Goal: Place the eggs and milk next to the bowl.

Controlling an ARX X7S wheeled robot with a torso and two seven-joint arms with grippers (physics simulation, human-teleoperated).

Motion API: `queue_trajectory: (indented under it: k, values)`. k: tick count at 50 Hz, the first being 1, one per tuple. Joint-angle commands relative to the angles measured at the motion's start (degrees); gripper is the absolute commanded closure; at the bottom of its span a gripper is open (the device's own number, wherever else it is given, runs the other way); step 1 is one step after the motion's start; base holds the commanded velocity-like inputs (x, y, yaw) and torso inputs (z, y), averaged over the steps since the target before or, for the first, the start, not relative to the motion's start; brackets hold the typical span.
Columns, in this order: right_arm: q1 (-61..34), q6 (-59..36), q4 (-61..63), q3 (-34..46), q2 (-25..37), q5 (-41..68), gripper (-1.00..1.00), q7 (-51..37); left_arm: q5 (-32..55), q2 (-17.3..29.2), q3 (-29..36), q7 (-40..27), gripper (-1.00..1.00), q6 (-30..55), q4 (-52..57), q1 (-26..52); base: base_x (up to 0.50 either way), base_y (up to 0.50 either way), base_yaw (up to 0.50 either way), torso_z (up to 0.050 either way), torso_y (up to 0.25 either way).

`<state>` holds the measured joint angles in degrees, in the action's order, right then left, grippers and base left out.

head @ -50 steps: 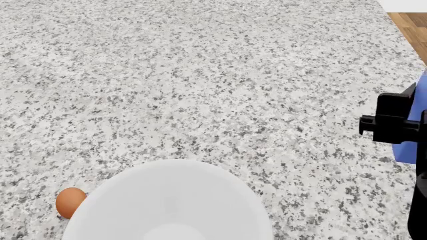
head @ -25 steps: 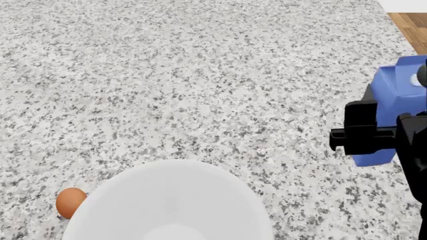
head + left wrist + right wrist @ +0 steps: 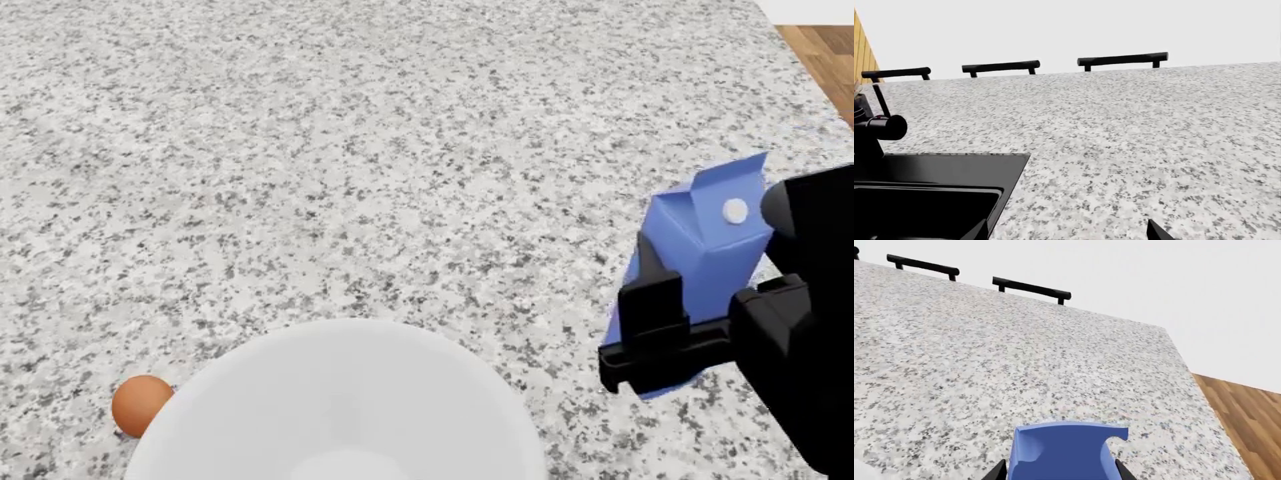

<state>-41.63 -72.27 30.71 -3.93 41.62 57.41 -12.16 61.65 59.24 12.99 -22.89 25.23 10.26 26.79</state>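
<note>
The white bowl [image 3: 340,405] sits at the near edge of the head view. One orange-brown egg [image 3: 139,404] lies on the counter just left of it, touching or nearly touching its rim. My right gripper [image 3: 687,335] is shut on the blue milk carton [image 3: 694,270] and holds it, tilted, to the right of the bowl. The carton [image 3: 1064,452] fills the space between the fingers in the right wrist view. My left gripper [image 3: 1064,235] is open over bare counter, only its fingertips [image 3: 1157,232] showing. A second egg is out of view.
A speckled granite counter [image 3: 400,150] fills the head view, with wooden floor [image 3: 821,60] past its far right corner. In the left wrist view a black sink [image 3: 921,200] with a black tap [image 3: 877,127] lies beside the left gripper, and stool backs [image 3: 1121,59] line the far edge.
My right gripper has moved left and nearer, toward the bowl, with the milk carton in it. The carton now shows in full with its white cap. The bowl and egg have not moved.
</note>
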Motion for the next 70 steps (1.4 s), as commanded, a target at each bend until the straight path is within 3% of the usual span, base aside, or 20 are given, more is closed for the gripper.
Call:
queue_trajectory:
  k: [1,21,70]
  values:
    - [1.3,-0.9,3.5,-1.5,0.8,1.4,1.0,5.2,-1.1,-1.1,-1.1,1.4,-1.0,-0.1,-0.6,-0.1,0.0,0.0,0.0,0.0,0.0]
    - [3.7,-1.4,5.0,-3.1,1.5,5.3,1.0,5.7,-0.9,-1.2,-1.1,1.4,-1.0,0.2,-0.7,0.0,0.0,0.0,0.0,0.0,0.001]
    - [14.0,6.0,5.6,-3.2,2.3,1.8,1.0,8.3,-1.3,-1.2,-1.2,1.4,-1.0,0.5,-0.6,0.0,0.0,0.0,0.0,0.0,0.0]
